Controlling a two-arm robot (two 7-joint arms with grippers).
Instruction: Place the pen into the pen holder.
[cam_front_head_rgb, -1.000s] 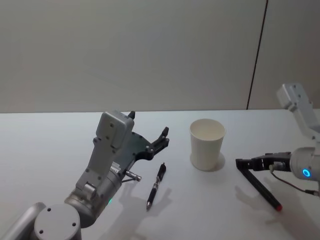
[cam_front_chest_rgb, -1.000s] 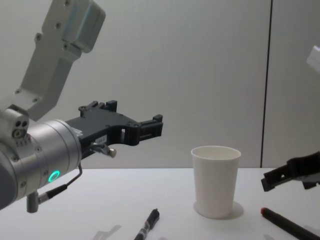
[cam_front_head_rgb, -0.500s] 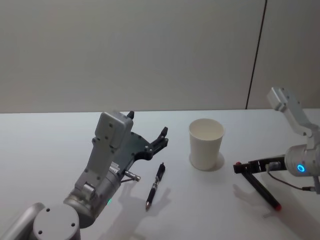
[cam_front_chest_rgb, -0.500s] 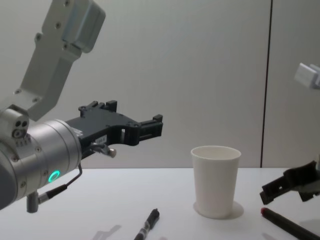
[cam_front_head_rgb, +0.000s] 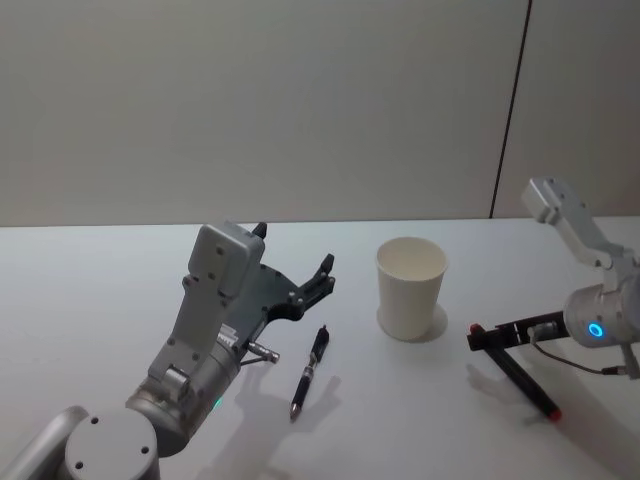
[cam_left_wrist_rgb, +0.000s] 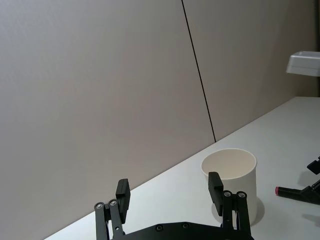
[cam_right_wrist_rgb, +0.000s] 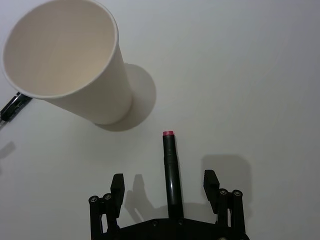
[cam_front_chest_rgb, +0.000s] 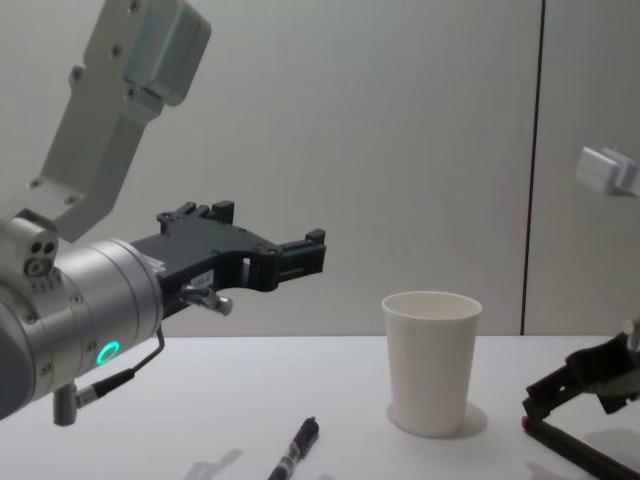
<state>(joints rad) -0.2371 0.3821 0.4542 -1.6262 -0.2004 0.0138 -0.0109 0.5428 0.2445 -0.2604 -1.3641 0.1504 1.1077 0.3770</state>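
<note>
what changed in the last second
The right gripper has come down and a little toward the pen holder. Its open fingers now stand on either side of the red-tipped pen, which lies on the table, not gripped. The left gripper, the black pen and the pen holder stayed where they were.

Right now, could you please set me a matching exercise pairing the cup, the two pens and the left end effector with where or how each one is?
Things:
1. cup
2. black pen
3. red-tipped pen
4. left end effector

States:
A. straddled by the open right end effector
B. upright and empty
C. raised above the table, open
D. flat on the table, to the cup's left

Pairs: 1-B, 2-D, 3-A, 4-C
</note>
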